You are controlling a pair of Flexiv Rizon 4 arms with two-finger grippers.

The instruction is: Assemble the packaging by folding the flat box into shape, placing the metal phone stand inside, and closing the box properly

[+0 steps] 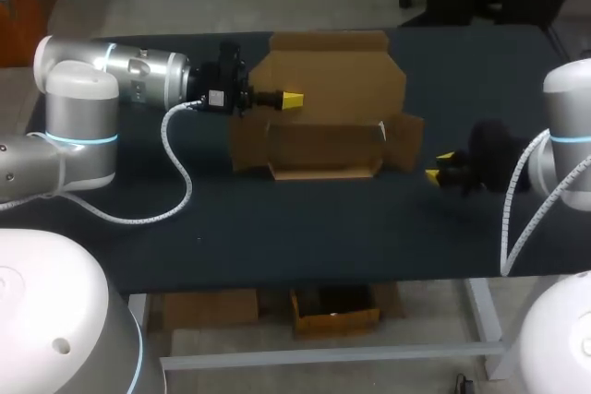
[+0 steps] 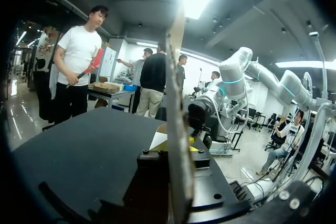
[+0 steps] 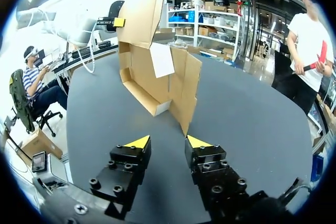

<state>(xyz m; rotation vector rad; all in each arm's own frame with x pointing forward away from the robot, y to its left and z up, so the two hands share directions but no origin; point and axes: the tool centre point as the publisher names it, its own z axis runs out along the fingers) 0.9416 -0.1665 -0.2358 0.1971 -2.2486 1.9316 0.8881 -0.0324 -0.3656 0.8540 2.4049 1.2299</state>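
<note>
The box (image 1: 323, 149) lies straight ahead of your right pincer (image 3: 167, 142) (2 fingers apart); your left pincer (image 1: 291, 99) clamps its lid (image 1: 328, 66).

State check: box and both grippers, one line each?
box: half folded, tray formed, side flaps out, lid up, not closed.
left gripper: jaws shut on lid.
right gripper: jaws open, empty, apart from box.
</note>
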